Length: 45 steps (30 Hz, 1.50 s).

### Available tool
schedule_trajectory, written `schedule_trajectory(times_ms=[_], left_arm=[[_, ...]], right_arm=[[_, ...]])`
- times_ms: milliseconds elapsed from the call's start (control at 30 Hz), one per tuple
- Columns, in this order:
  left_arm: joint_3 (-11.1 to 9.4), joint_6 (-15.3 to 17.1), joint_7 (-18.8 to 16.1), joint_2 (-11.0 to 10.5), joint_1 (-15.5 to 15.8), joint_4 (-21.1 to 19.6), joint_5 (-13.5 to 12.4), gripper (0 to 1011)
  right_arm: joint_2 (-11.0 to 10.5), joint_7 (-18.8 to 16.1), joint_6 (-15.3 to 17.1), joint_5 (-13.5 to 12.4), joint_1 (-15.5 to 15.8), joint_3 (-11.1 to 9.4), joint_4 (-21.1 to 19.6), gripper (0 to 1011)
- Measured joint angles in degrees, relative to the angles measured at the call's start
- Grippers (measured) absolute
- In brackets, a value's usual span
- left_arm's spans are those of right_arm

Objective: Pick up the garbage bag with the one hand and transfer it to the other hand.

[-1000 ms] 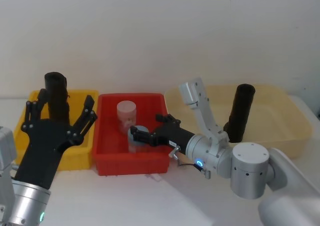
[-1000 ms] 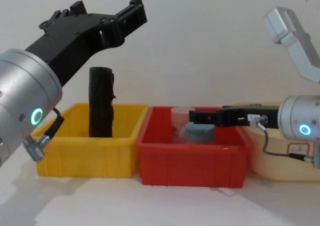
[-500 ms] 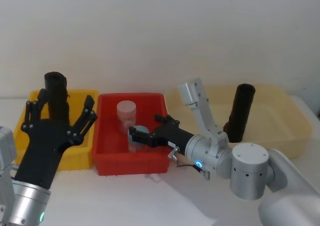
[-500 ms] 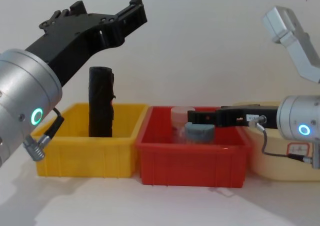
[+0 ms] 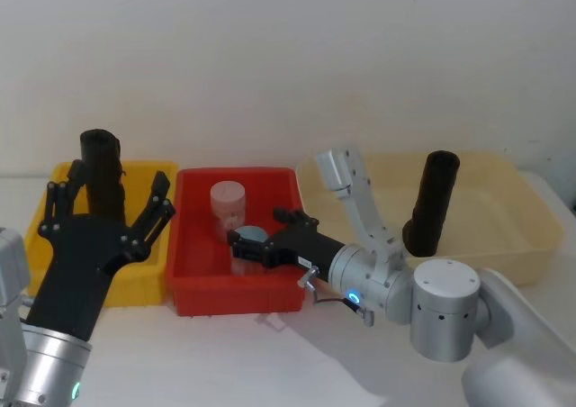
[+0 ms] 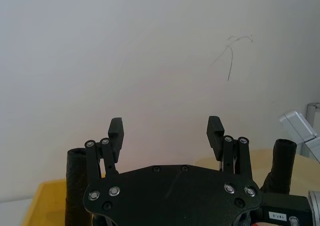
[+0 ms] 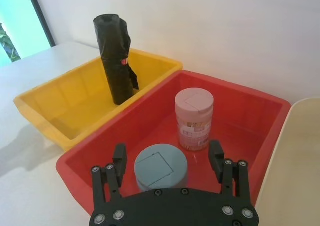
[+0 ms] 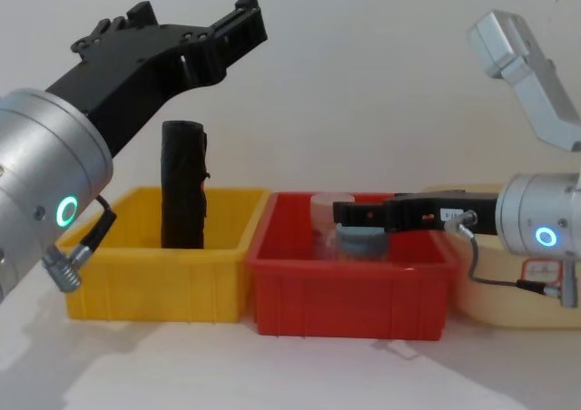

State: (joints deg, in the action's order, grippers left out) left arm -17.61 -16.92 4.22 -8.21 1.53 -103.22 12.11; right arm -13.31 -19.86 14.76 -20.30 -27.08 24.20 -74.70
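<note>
The garbage bag (image 5: pixel 101 168), a thick black roll with a flared top, stands upright in the yellow bin (image 5: pixel 144 276), toward its far side. It also appears as the garbage bag (image 8: pixel 183 188) seen from the side, the garbage bag (image 7: pixel 116 58) and the garbage bag (image 6: pixel 76 186). My left gripper (image 5: pixel 106 200), on the arm with the green ring, hangs open above and in front of the roll, apart from it, and is seen as the left gripper (image 8: pixel 195 24) and the left gripper (image 6: pixel 166 131). My right gripper (image 5: pixel 256 229) is open over the red bin (image 5: pixel 193 294).
In the red bin stand a pink jar (image 7: pixel 194 117) and a grey-lidded jar (image 7: pixel 161 167), the latter under the right gripper (image 7: pixel 167 153). A slimmer straight black roll (image 5: pixel 432 200) stands in the beige tub (image 5: pixel 513 236) at the right. A white wall is close behind the bins.
My right gripper has slid a little to the left over the red bin. The left gripper and the garbage bag have not moved.
</note>
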Motion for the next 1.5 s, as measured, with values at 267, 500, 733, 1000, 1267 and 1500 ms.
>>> schedule_trajectory(times_ms=[267, 500, 733, 1000, 1267, 1500], left_arm=[[0.00, 0.00, 0.00, 0.00, 0.00, 0.00, 0.00, 1001], [0.00, 0.00, 0.00, 0.00, 0.00, 0.00, 0.00, 1001], [0.00, 0.00, 0.00, 0.00, 0.00, 0.00, 0.00, 1001], [0.00, 0.00, 0.00, 0.00, 0.00, 0.00, 0.00, 1001], [0.00, 0.00, 0.00, 0.00, 0.00, 0.00, 0.00, 1001], [0.00, 0.00, 0.00, 0.00, 0.00, 0.00, 0.00, 1001]], right_arm=[[0.07, 0.08, 0.07, 0.03, 0.09, 0.38, -0.05, 1002], [0.16, 0.08, 0.11, 0.21, 0.09, 0.57, 0.22, 1001], [0.37, 0.04, 0.11, 0.59, -0.06, 0.72, 0.85, 1001], [0.67, -0.06, 0.06, 0.92, -0.29, 0.82, 1.62, 1001], [1.01, -0.13, 0.07, 1.36, -0.60, 0.93, 2.52, 1002], [1.26, 0.04, 0.64, 2.06, -0.90, 1.11, 3.04, 928]])
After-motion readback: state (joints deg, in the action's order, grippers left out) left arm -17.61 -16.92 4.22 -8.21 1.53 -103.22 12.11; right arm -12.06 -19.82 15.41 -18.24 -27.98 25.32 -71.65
